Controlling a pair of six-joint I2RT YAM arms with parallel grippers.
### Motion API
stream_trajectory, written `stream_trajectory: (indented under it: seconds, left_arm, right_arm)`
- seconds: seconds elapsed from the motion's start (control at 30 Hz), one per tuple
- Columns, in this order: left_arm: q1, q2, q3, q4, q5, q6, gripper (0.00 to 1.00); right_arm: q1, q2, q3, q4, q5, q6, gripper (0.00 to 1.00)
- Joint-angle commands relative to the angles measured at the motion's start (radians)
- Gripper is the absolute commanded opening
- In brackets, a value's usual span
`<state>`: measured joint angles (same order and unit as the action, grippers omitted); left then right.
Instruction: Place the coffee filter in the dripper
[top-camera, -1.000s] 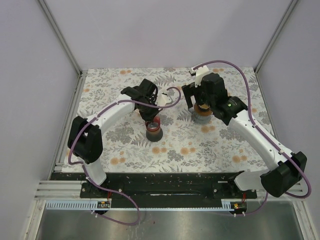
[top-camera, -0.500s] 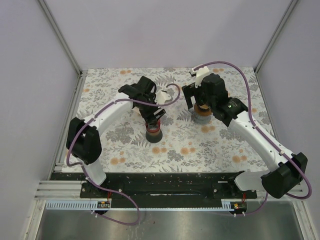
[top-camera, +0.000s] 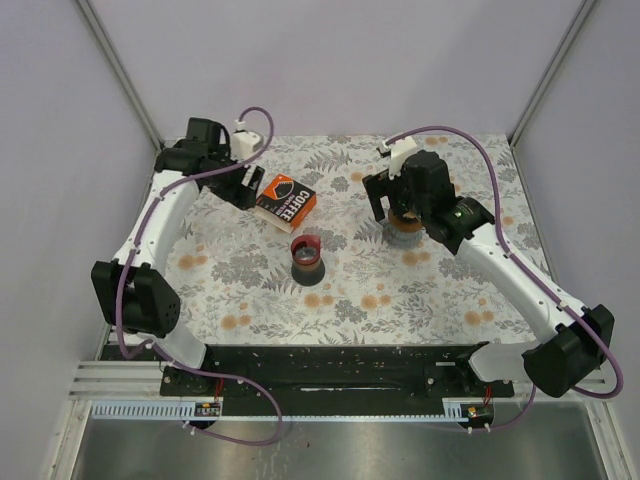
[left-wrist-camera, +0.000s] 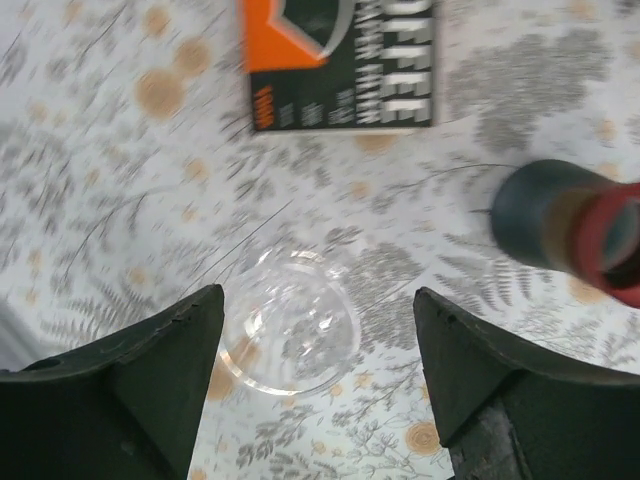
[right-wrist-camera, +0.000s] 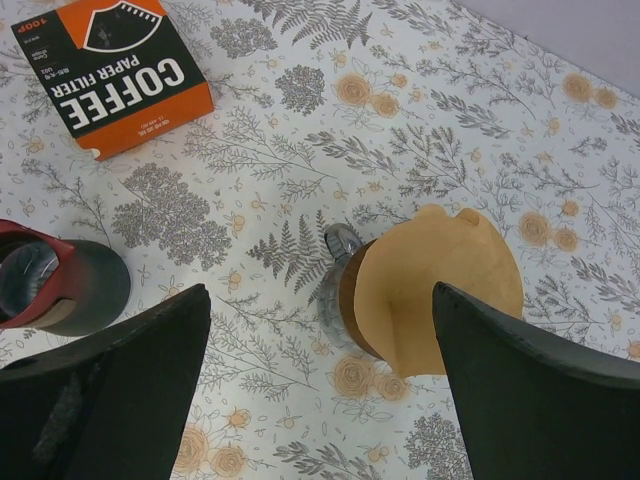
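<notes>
Right wrist view: the coffee filter (right-wrist-camera: 440, 285) is seen propped flat and tilted in the dripper (right-wrist-camera: 338, 262) on the desk (right-wrist-camera: 300, 130). Both the right pincer (right-wrist-camera: 318, 298) above it and the left pincer (left-wrist-camera: 320, 298), well apart, are spread wide, nothing held. The filter could be tipped out if brushed by a finger

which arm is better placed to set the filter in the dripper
Right: its open fingers hang over the filter and dripper; the left arm is far off beside the filter box.
</notes>
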<state>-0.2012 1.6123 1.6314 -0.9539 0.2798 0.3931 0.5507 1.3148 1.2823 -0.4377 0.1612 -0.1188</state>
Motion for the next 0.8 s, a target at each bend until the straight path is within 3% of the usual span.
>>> stream_trajectory:
  seconds: [0.0,0.27,0.4,0.57,0.77]
  left_arm:
    - [0.16,0.026,-0.03,0.018,-0.117,-0.077,0.81]
    - [0.25,0.1,-0.16,0.093,-0.168,-0.063,0.82]
    - [0.261,0.15,-0.196,0.11,-0.165,-0.059,0.77]
    - [0.266,0.204,-0.196,0.11,-0.139,-0.056,0.5]
    - [0.267,0.221,-0.177,0.077,-0.084,-0.057,0.0]
  right_arm:
    - [-0.006,-0.031,-0.011,0.04,-0.026,-0.008,0.99]
    - [-0.006,-0.022,-0.011,0.042,-0.032,-0.01,0.99]
    - [-0.006,-0.022,-0.014,0.042,-0.028,-0.013,0.99]
    - [-0.006,-0.022,-0.014,0.042,-0.028,-0.01,0.99]
    - [-0.006,-0.026,-0.017,0.043,-0.025,-0.013,0.99]
